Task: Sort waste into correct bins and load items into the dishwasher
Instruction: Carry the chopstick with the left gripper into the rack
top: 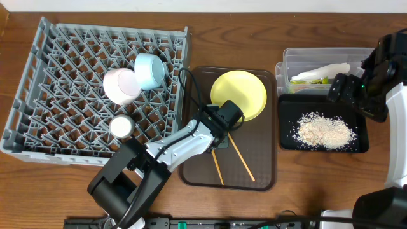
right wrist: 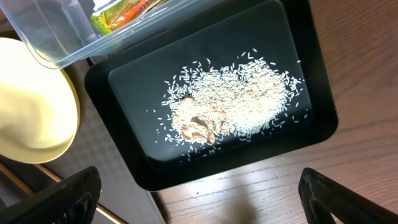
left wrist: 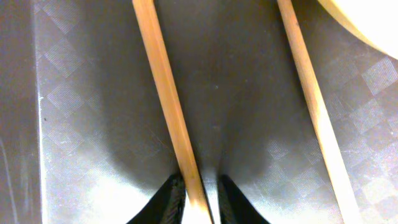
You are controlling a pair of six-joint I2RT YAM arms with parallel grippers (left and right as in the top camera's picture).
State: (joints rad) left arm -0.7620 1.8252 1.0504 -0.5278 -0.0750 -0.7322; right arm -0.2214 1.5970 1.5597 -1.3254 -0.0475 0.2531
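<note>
The brown tray [top: 264, 172] carries the plate [top: 245, 92], which is partly hidden by the left arm [top: 184, 143]. The right claw [right wrist: 205, 199] is spread wide above the black tray [right wrist: 311, 81], its tips in view. The left claw [left wrist: 202, 202], with its tips blurred, is still closing around one chopstick [left wrist: 165, 93] lying on the brown tray.

In the left wrist view the bottom edge cuts off my left jaws. Only two dark tips show on either side of one chopstick [left wrist: 171, 112], and I cannot tell whether they pinch it. That stick and the other chopstick [left wrist: 311, 106] both run out of frame at top and bottom. The yellow plate [left wrist: 373, 15] is just a blurred sliver in the upper right corner. From overhead, the left arm [top: 191, 137] hides those jaws and the sticks' upper ends. In the right wrist view the top edge cuts the clear tub [right wrist: 56, 37], leaving its wrapper [right wrist: 118, 15] half seen.
</note>
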